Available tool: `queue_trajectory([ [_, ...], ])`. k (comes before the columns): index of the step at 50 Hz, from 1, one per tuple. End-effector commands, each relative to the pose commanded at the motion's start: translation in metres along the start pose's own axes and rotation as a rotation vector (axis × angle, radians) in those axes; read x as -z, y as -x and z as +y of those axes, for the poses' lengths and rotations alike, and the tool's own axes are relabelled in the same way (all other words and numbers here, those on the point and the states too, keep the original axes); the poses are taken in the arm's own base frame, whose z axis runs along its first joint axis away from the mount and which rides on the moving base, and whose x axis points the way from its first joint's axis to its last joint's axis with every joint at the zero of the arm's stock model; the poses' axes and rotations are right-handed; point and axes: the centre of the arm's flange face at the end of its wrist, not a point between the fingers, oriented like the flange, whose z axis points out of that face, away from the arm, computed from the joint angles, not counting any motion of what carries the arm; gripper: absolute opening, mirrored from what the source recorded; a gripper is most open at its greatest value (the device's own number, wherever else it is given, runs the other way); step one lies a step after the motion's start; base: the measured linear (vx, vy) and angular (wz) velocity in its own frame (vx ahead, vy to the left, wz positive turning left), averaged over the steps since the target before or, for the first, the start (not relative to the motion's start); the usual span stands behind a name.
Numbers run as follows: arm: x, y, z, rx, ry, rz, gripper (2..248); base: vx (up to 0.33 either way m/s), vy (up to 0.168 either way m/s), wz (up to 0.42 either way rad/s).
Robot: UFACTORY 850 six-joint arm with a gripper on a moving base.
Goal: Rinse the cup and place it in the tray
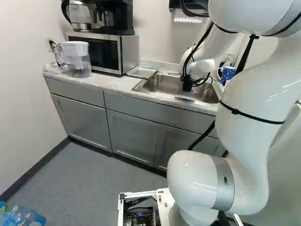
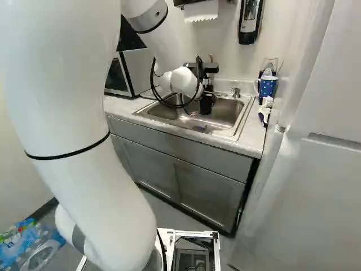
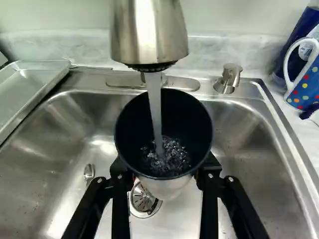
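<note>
A metal tray sits near the back edge of the bench; over the sink, the end effector pinches a cup under a running faucet. A dotted mug stands near the back right corner.

microwave on counter | coffee maker atop microwave | pitcher beside microwave | blue dotted mug

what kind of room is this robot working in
Probably a kitchenette or break room: there is a sink with a running faucet, a microwave on the counter, and a water pitcher beside it.
</note>
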Motion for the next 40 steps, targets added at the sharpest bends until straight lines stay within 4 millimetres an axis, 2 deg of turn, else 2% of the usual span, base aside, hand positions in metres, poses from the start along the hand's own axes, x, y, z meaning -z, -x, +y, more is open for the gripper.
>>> queue_trajectory([
  [40, 0.0000, 0.0000, 0.0000, 0.000, 0.000, 0.000, 126, 0.000, 0.000, 0.000],
])
